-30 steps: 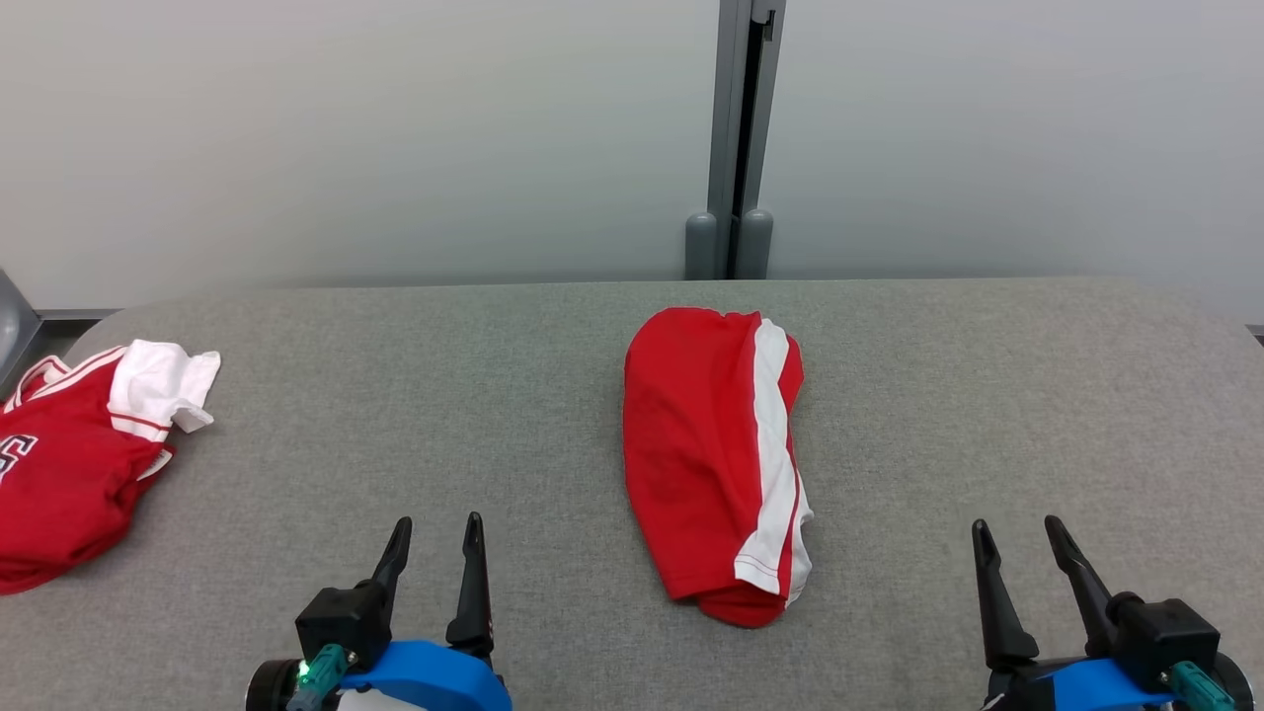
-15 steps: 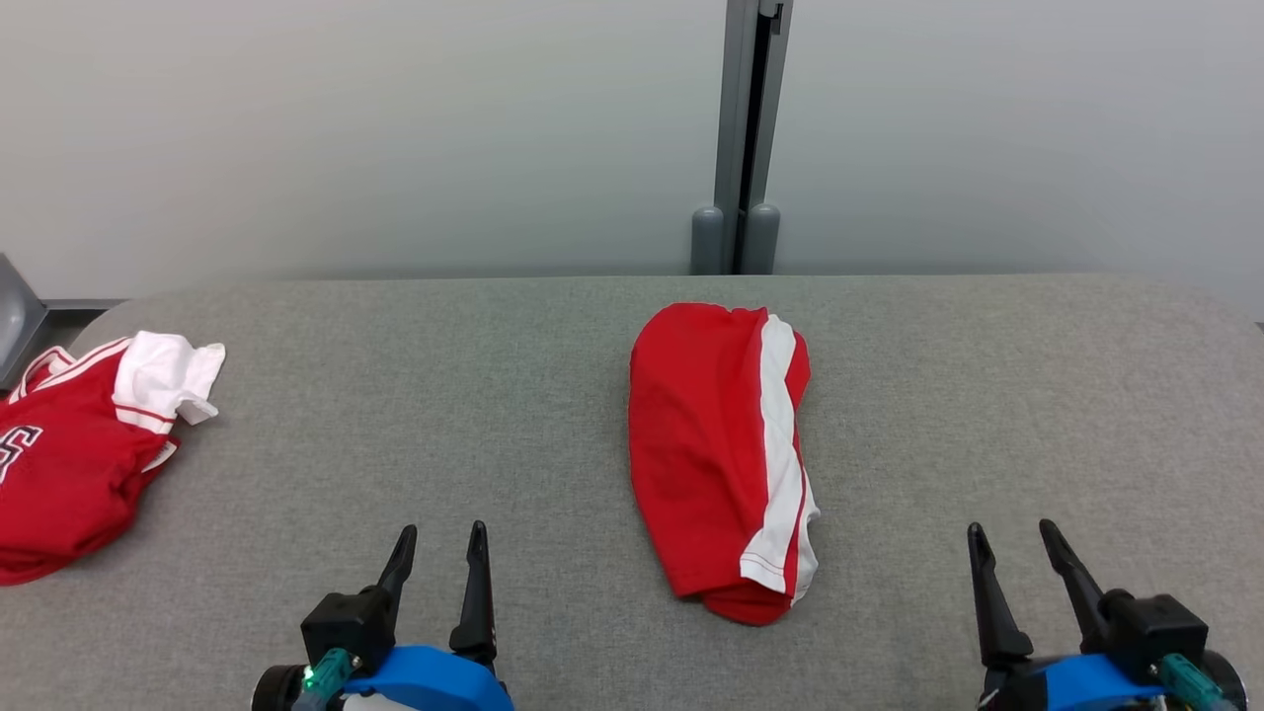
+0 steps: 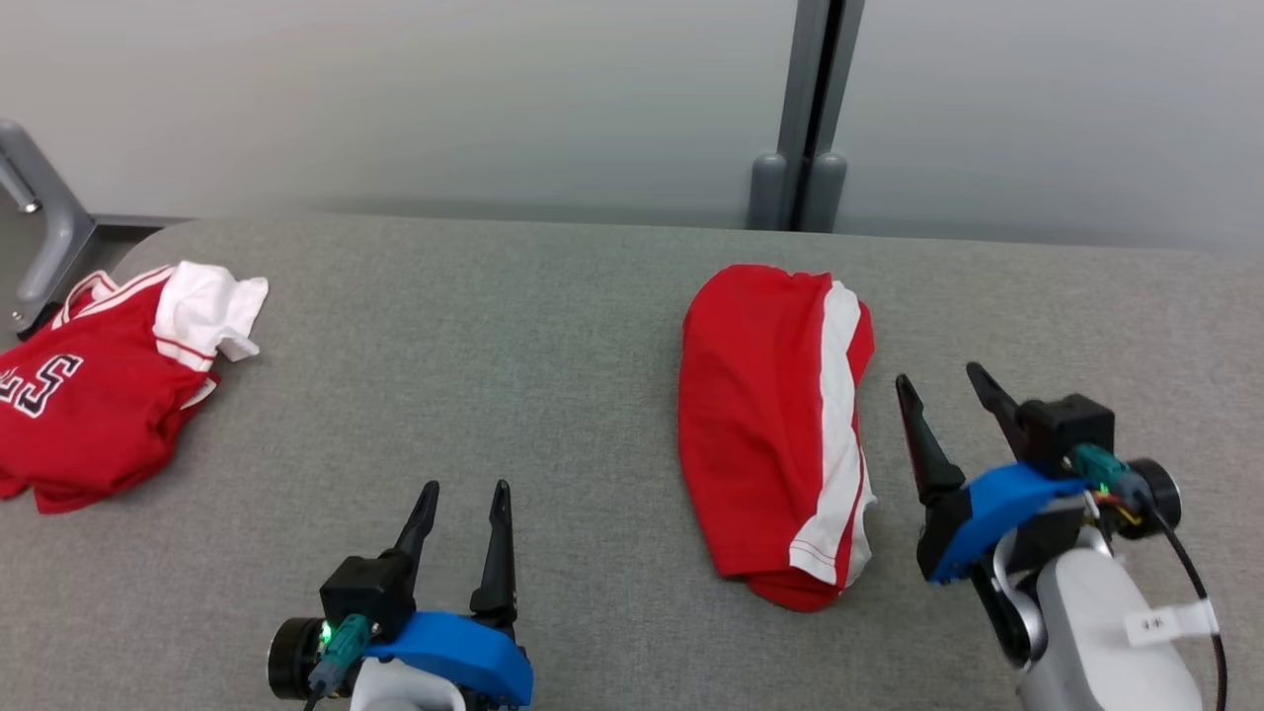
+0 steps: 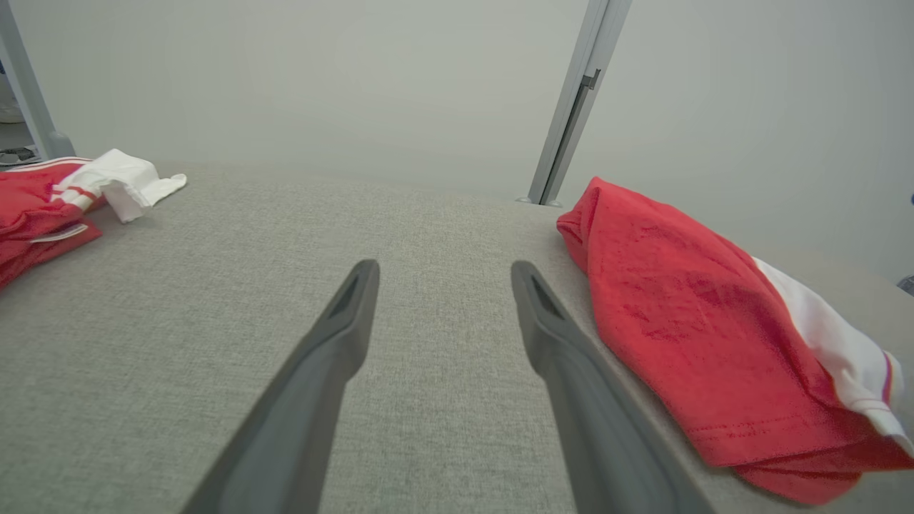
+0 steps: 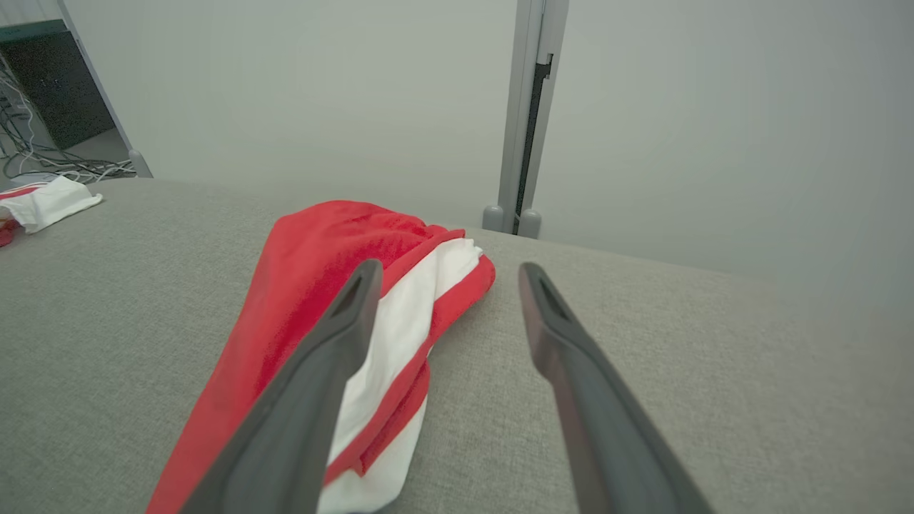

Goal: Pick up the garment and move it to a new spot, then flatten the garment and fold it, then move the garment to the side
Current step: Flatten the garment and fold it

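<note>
Red with a white side stripe, the folded garment [image 3: 780, 434] lies on the grey fabric table [image 3: 494, 326]. Just right of it the right gripper [image 3: 936, 374] hovers, its 2 fingers spread, holding nothing; whether one touches the cloth I cannot tell. Left of the garment, well apart, the left gripper [image 3: 466, 486] gapes empty. Far left of it, a second red jersey [image 3: 89, 395] is cut off, its lettering partly hidden.

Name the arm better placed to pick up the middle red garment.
Right: the right gripper, open, is beside the striped edge of the red garment; the left gripper sits farther off.
</note>
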Tool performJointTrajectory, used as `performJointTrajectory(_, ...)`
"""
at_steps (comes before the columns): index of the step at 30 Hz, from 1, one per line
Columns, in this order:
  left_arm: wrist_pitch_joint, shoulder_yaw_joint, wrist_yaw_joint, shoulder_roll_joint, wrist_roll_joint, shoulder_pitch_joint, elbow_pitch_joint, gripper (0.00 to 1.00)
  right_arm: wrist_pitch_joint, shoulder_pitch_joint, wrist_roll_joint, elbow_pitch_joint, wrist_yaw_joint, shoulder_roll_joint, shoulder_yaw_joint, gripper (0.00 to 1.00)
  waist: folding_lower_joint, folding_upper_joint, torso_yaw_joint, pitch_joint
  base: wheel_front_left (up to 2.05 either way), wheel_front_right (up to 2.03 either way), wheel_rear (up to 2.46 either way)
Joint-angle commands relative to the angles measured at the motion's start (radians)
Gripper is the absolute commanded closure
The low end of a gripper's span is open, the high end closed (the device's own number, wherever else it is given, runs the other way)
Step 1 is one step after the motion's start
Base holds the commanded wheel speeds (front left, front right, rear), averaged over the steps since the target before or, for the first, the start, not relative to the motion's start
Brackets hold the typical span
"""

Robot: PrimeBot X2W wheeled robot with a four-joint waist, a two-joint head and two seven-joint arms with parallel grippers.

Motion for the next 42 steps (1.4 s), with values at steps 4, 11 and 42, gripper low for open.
performJointTrajectory(4,-0.005,0.002,-0.008,-0.012,0.020,-0.037,-0.013,0.00,0.117,-0.130,-0.046,0.060,0.000,-0.005,0.001,0.00,-0.0002,0.0000,0.070,0.072,0.00,0.00,0.00)
performJointTrajectory(11,-0.005,0.013,-0.015,-0.028,0.027,-0.064,-0.017,0.00,0.230,-0.270,-0.106,0.178,0.000,-0.006,-0.043,0.00,-0.0002,0.0000,0.133,0.135,0.00,0.00,0.00)
performJointTrajectory(42,-0.005,0.032,-0.041,-0.050,0.061,-0.077,0.004,0.00,0.128,-0.487,-0.011,0.493,0.000,-0.004,-0.044,1.00,-0.0002,0.0000,0.136,0.134,0.00,0.00,0.00)
